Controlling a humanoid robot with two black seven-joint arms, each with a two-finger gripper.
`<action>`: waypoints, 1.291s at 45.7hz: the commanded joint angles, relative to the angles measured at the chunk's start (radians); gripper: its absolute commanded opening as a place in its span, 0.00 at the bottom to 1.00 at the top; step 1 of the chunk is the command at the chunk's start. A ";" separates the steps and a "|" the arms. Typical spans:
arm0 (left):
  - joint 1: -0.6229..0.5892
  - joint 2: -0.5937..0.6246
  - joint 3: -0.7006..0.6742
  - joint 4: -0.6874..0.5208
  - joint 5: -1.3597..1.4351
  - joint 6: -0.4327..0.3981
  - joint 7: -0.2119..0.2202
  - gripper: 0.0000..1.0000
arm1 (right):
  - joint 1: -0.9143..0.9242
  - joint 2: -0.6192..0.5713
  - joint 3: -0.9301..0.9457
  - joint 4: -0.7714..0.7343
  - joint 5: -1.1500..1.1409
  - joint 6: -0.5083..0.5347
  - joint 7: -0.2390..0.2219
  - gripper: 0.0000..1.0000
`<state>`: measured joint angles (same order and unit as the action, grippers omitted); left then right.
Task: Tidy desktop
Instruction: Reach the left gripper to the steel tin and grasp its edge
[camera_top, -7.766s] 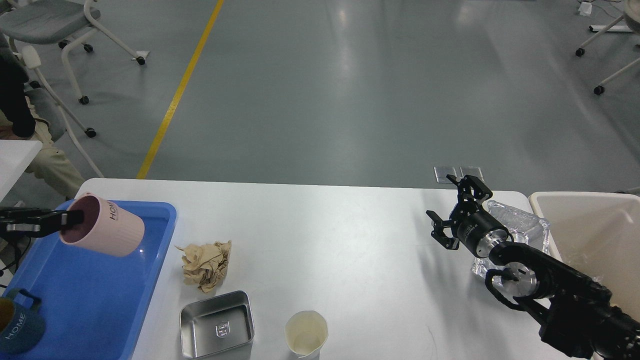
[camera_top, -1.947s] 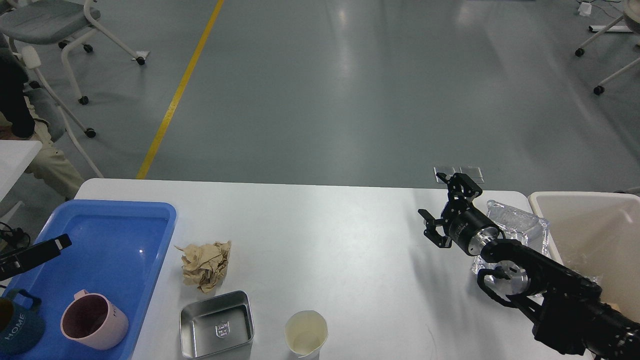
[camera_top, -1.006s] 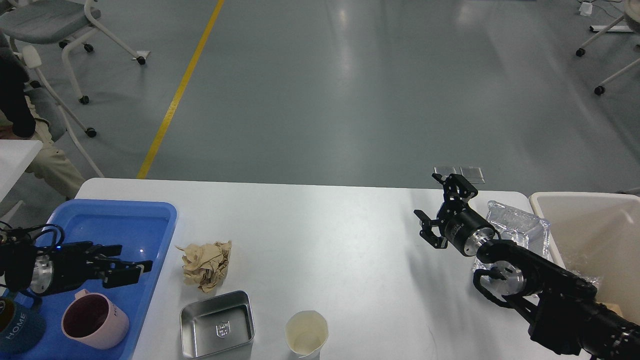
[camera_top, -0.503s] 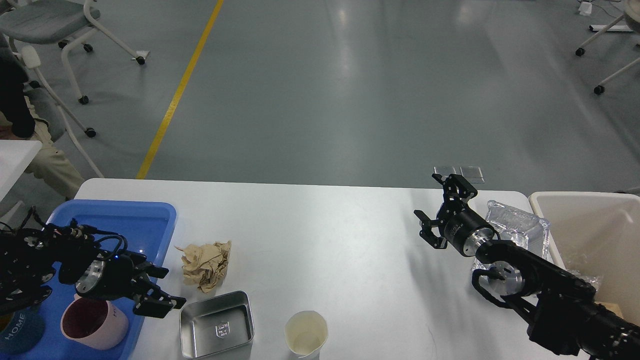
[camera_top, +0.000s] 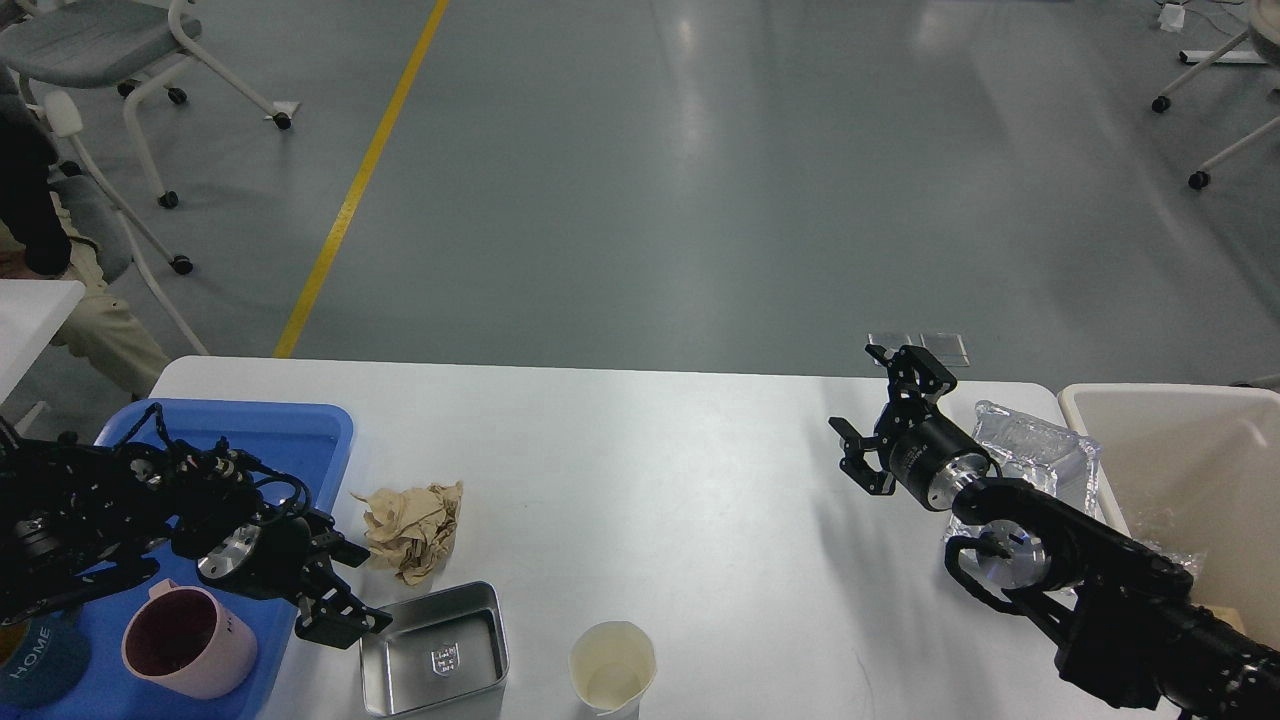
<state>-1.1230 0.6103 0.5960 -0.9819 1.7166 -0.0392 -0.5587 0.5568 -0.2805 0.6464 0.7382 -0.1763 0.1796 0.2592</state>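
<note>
The white desktop fills the lower view. On it lie a crumpled brown paper ball, a square metal tin and a cream paper cup near the front edge. My left gripper is open and empty, just left of the tin and below the paper ball. My right gripper is open and empty, held above the desktop's right part beside a crumpled clear plastic container.
A blue tray at the left holds a pink mug and a dark blue "HOME" mug. A cream bin stands at the right edge. Chairs stand on the grey floor beyond.
My left arm set the pink mug down in the blue tray, let go, then swung right to the tin's left edge. My right gripper shifted slightly left.
</note>
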 joint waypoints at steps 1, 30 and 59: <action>0.009 -0.047 0.004 0.035 0.000 0.001 -0.001 0.70 | 0.000 -0.003 0.002 0.001 0.000 0.001 0.000 1.00; 0.026 -0.106 0.022 0.085 -0.002 0.001 -0.043 0.23 | 0.000 -0.008 0.005 0.003 0.000 0.001 0.000 1.00; 0.048 -0.110 0.027 0.143 0.003 0.005 -0.086 0.00 | 0.000 -0.008 0.006 0.003 0.000 0.003 0.000 1.00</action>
<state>-1.0774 0.5001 0.6241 -0.8433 1.7171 -0.0355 -0.6416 0.5570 -0.2886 0.6532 0.7410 -0.1764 0.1813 0.2592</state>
